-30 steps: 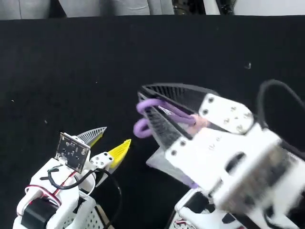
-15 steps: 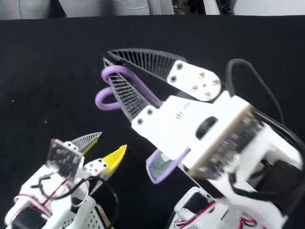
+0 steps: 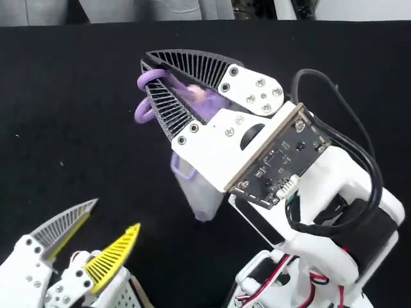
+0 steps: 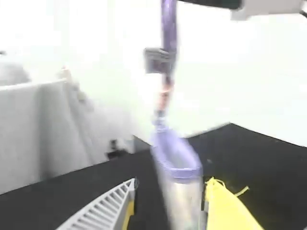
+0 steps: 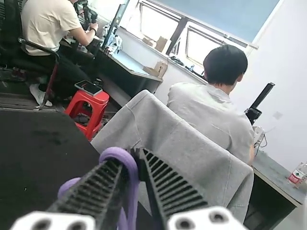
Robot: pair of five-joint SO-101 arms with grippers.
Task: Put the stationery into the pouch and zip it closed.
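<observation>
Below right gripper [image 3: 146, 72] — pouch [image 3: 204, 196] hanging, loop [image 3: 144, 111] clamped

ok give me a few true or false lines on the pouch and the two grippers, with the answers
1. The right gripper is shut on the pouch's purple loop. True.
2. The pouch lies flat on the table. False: it hangs by the purple loop below the right gripper.
3. The left gripper is open. True.
4. The left gripper is clamped on the pouch. False: its fingers are spread and the high view shows it apart from the pouch.
</observation>
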